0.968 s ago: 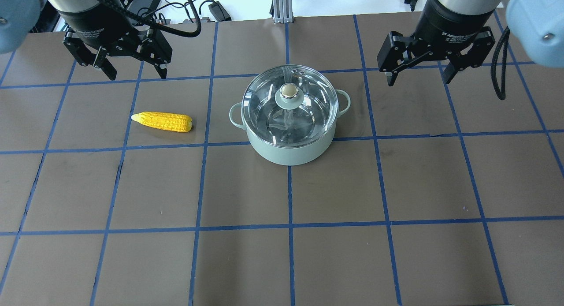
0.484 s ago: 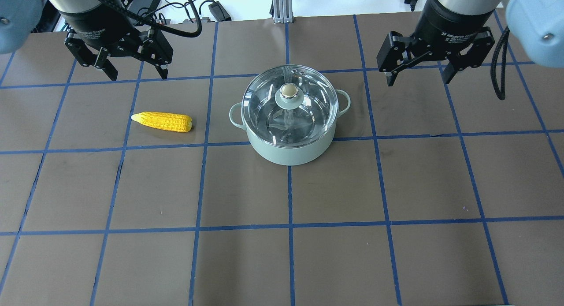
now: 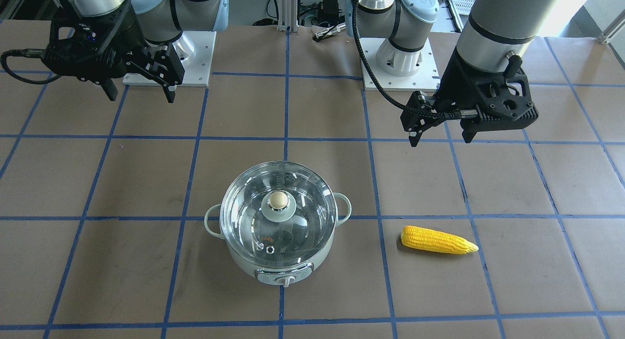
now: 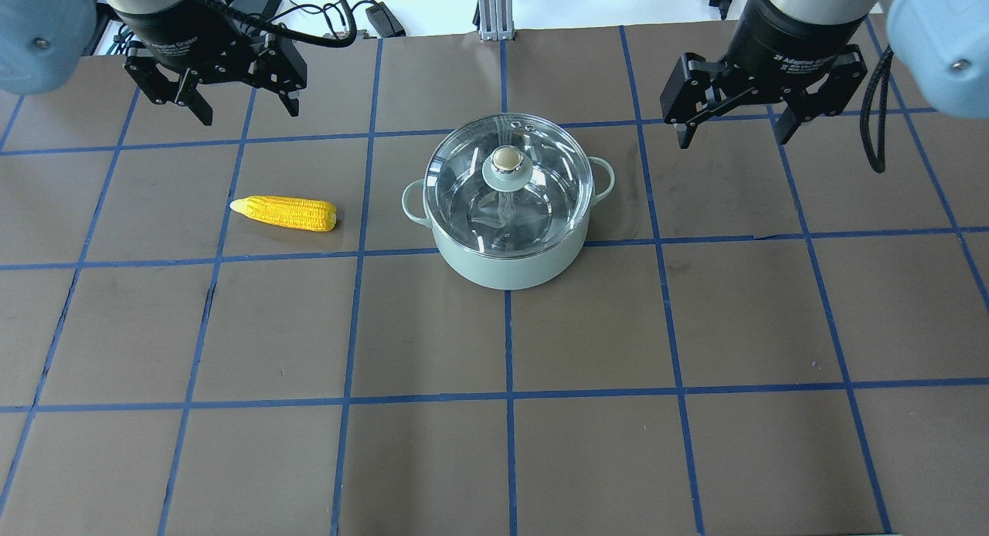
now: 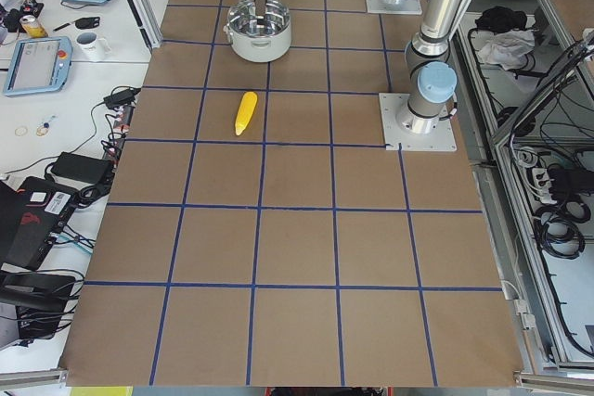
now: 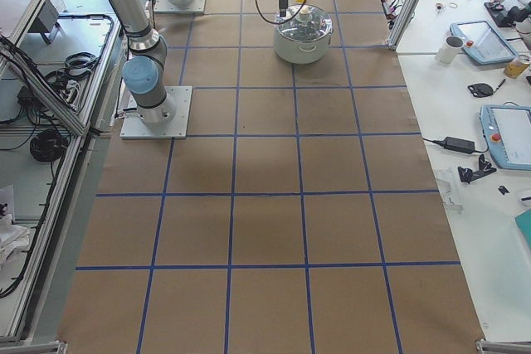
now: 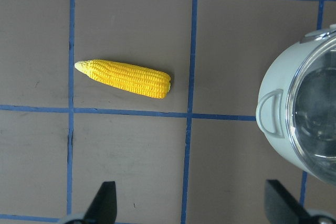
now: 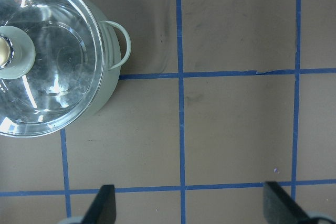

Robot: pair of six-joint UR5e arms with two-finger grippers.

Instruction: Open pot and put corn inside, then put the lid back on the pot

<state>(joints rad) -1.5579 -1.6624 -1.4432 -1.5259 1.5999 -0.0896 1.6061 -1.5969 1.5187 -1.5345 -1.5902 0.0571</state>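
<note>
The mint-green pot (image 4: 506, 269) stands mid-table with the glass lid (image 4: 463, 173) on it, beige knob on top; it also shows in the front view (image 3: 281, 273). The yellow corn (image 4: 284, 212) lies flat to the pot's left, seen also in the left wrist view (image 7: 124, 78) and front view (image 3: 438, 240). My left gripper (image 4: 246, 113) is open and empty, high behind the corn. My right gripper (image 4: 735, 134) is open and empty, high behind and right of the pot. The lid (image 8: 47, 56) and pot handle show in the right wrist view.
The brown table (image 4: 587, 443) carries a blue tape grid. Arm bases (image 3: 398, 60) and cables sit at the robot's side. A bench with tablets (image 6: 506, 134) and a mug runs along the table side opposite the robot.
My left gripper has moved a little right and toward the back of the table. The right gripper has barely shifted. Pot, lid and corn have not moved.
</note>
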